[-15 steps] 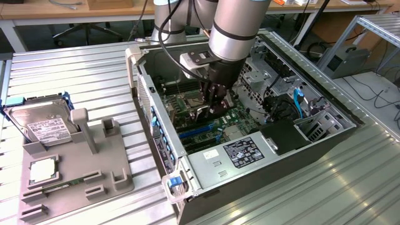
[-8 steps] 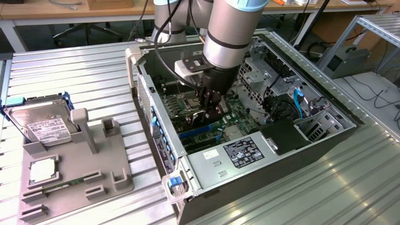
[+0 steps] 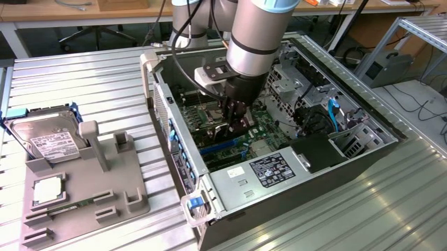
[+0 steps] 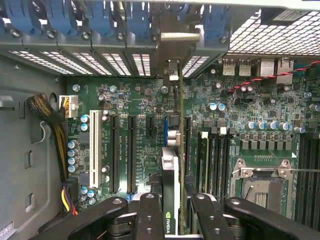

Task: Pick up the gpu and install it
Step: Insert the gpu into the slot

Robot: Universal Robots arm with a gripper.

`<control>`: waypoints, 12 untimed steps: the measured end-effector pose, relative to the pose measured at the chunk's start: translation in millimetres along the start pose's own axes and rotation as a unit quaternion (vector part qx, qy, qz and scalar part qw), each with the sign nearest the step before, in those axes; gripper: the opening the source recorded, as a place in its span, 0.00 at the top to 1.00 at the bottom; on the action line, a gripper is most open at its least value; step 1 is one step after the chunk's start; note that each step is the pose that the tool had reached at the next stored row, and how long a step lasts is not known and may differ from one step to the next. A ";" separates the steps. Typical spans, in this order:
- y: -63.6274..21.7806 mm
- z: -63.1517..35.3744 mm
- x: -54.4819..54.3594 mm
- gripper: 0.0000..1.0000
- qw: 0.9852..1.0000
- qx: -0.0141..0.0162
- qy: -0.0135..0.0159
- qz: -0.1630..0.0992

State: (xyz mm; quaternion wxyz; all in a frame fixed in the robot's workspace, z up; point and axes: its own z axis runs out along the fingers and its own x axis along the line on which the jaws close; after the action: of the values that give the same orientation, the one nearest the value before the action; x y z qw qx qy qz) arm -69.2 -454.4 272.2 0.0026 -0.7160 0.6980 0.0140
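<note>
Install step in hand. The hand [image 4: 172,207] is closed partway on the gpu [image 4: 170,165], held edge-on over the motherboard [image 4: 145,100] inside the case [image 3: 317,151]. Seating likely needs the card edge square to its slot.

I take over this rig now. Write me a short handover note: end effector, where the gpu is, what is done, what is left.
The end effector is shut on the gpu inside the computer case.
The card stands on edge over the motherboard, parallel to its long slots.
Done: pick-up.
Left: card not released; full seating cannot be judged.
</note>
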 end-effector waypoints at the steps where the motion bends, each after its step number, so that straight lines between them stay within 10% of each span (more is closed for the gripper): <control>1: 0.3 0.0 0.0 0.73 1.000 0.000 0.000 0.000; 12: 2.1 0.0 -0.1 0.73 1.000 0.000 0.000 0.000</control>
State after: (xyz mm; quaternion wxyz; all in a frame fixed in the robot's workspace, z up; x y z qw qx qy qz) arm -71.3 -454.4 272.2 0.0028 -0.7160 0.6980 0.0138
